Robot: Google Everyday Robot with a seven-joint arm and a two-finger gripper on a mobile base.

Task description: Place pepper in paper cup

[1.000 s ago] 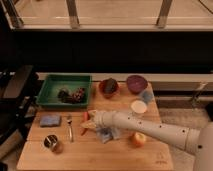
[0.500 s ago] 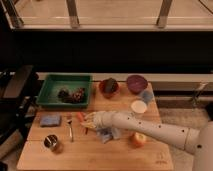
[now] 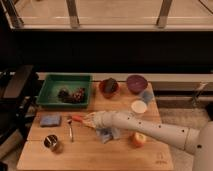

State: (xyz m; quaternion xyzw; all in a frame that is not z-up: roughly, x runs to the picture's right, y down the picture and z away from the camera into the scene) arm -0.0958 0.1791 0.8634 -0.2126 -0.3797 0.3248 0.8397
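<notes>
The pepper, a slim red-orange chili, lies on the wooden table left of centre, between a blue sponge and my gripper. My gripper sits low over the table at the pepper's right end, touching or nearly touching it. The white arm reaches in from the lower right. The paper cup, small, white and round, stands upright behind the arm, well away from the pepper.
A green tray with dark items is at the back left. A red bowl and a purple bowl stand at the back. A fork, metal can, blue sponge, blue cloth and orange fruit lie around the arm.
My gripper has stayed at the pepper's right end. The pepper has turned to point left; the cup has not moved.
</notes>
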